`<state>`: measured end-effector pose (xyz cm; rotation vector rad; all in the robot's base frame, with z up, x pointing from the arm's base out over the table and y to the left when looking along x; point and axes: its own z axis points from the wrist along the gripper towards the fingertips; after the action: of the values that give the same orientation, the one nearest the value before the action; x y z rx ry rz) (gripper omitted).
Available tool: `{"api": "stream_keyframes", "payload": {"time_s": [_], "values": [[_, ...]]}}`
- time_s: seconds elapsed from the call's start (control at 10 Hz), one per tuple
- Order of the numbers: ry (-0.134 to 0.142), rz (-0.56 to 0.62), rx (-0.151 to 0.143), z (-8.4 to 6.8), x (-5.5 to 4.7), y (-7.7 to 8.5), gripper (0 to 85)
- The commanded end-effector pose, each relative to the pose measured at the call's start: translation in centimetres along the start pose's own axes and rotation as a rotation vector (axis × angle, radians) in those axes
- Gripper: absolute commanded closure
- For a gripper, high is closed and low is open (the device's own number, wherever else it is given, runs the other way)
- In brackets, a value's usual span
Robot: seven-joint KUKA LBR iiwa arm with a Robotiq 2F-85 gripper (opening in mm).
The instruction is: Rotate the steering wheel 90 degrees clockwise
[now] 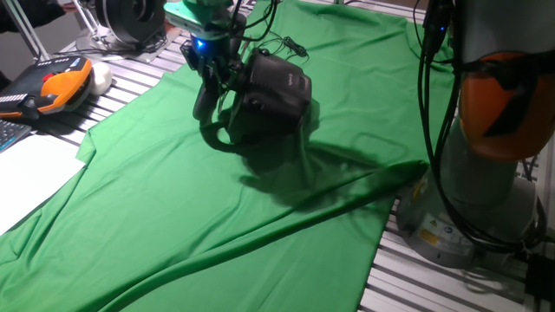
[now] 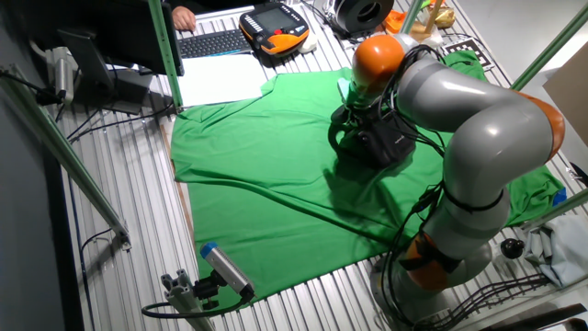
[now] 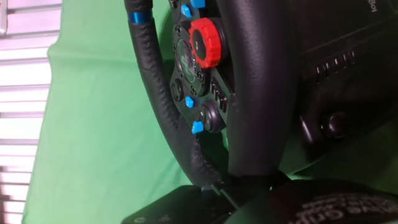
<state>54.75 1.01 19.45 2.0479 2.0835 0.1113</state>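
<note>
One steering wheel (image 3: 158,99), one red knob (image 3: 206,42), four blue buttons (image 3: 189,102)

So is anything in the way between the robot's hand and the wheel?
No, nothing visible. The gripper is already right at the wheel, over its rim. The hand view shows the rim and hub up close, with nothing in between.

Rumpled green cloth (image 1: 217,217) over slatted table (image 1: 408,277), orange teach pendant (image 1: 52,87), keyboard (image 2: 209,42)
</note>
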Motion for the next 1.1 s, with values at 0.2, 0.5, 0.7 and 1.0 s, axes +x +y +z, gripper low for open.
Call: {"api": "stream_keyframes", "payload": {"time_s": [0.2,0.5,0.7,1.0], "values": [[-0.003,0.012,-0.015,0.8,0.3,0.1,68.0],[-0.025,0.039,-0.049,2.0,0.8,0.0,68.0],[-0.03,0.051,-0.058,2.3,1.0,0.1,68.0],[-0.042,0.068,-0.065,3.0,1.2,0.3,85.0]]}}
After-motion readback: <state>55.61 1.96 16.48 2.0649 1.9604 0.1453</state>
